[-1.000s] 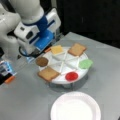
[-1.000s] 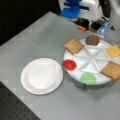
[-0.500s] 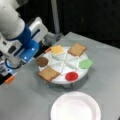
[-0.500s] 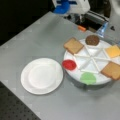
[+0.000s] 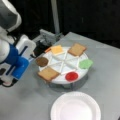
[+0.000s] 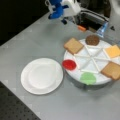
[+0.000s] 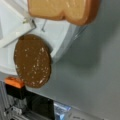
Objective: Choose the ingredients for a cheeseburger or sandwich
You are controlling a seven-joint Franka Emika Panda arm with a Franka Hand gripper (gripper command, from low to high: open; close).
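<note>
A round white divided tray [image 5: 62, 67] [image 6: 93, 57] holds the ingredients, one per section. In both front views I see two tan toast squares [image 5: 48, 73] [image 5: 77, 49] [image 6: 73, 45] [image 6: 112, 70], the brown patty [image 5: 42, 61] [image 6: 92, 40], the yellow cheese square [image 5: 57, 49] [image 6: 113, 51], the green leaf [image 5: 85, 64] [image 6: 88, 78] and the red disc [image 5: 71, 76] [image 6: 69, 64]. No stacked sandwich shows anywhere. My gripper [image 5: 8, 80] [image 6: 62, 20] hangs off the tray's side by the patty and holds nothing. The wrist view looks down on the patty [image 7: 32, 63] and one toast [image 7: 65, 8].
An empty white paper plate [image 5: 75, 107] [image 6: 42, 75] lies on the grey table beside the tray. A metal fixture with an orange part [image 6: 81, 28] [image 7: 14, 82] stands just behind the tray near the patty. Dark background lies beyond the table's edge.
The arm has swung away from above the tray's back, toward a front view's left, and now sits beside the tray. No ingredient has moved.
</note>
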